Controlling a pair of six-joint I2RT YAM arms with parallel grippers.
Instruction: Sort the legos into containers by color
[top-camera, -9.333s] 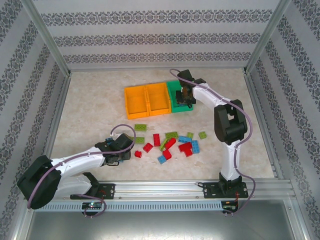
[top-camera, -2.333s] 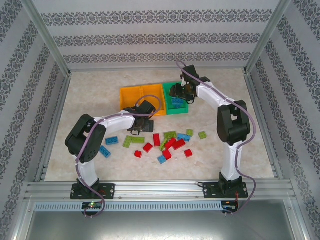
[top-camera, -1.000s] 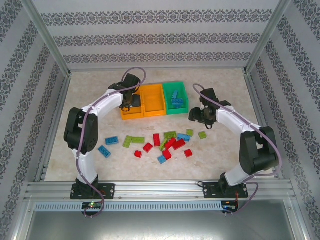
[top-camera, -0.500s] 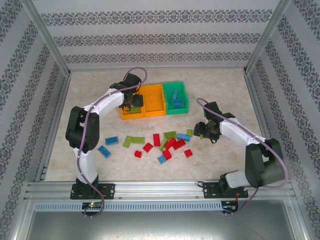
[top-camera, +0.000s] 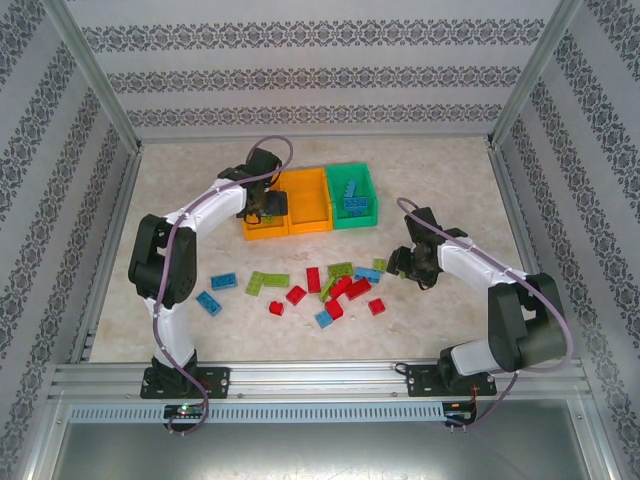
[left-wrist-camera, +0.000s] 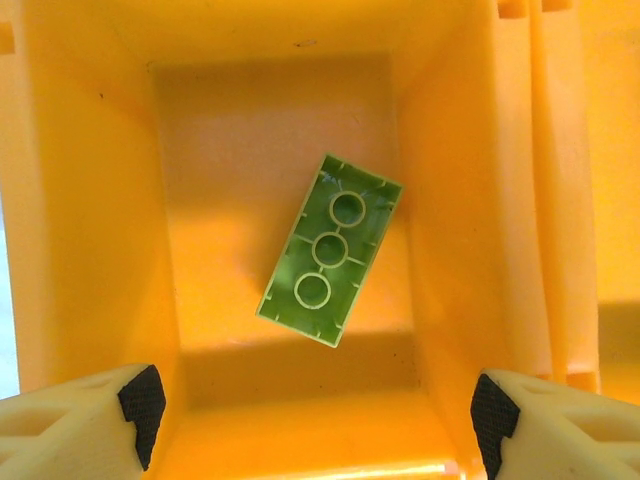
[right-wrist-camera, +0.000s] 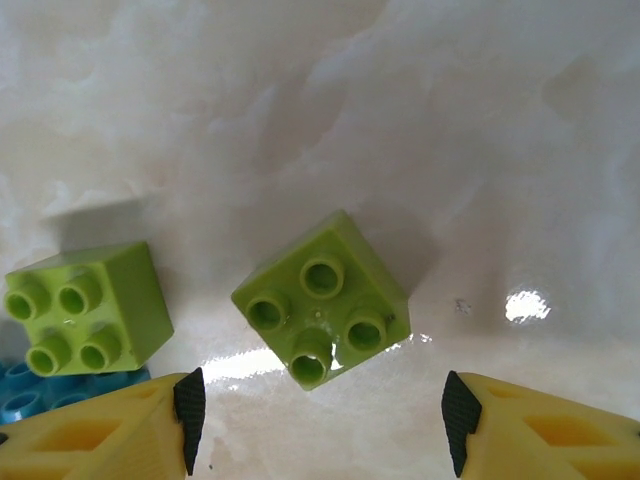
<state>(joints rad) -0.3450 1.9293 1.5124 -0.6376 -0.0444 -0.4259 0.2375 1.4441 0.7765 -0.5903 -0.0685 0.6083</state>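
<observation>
Left fingers (left-wrist-camera: 140, 405): spread wide above the left orange bin (left-wrist-camera: 90, 200), grasping nothing.
Just changed, left: the long lime green brick (left-wrist-camera: 328, 248) has left the fingers. It lies upside down and at a slant on the bin floor, clear of both pads.
Right fingers (right-wrist-camera: 188, 405): released, one on each side of a square lime green brick (right-wrist-camera: 322, 298) and touching neither side.
Just changed, right: the arm has come away from the green bin (top-camera: 355, 222) and dropped to the table (top-camera: 450, 190), at the right end of the loose bricks (top-camera: 335, 285).
Neighbours: a second square green brick (right-wrist-camera: 85, 305) sits near the target, with a blue one (right-wrist-camera: 35, 395) just beside that.
Bins so far: blue bricks (top-camera: 352, 203) lie in the green bin.
Meaning for the task: one green delivery looks done, so the left bin is probably the green one, and the left arm is free to fetch another.
Next, right: likely closing on the square brick. Its corners are turned toward the pads, so it may twist as they close.
Left to do: most red, blue and green bricks are on the table.
</observation>
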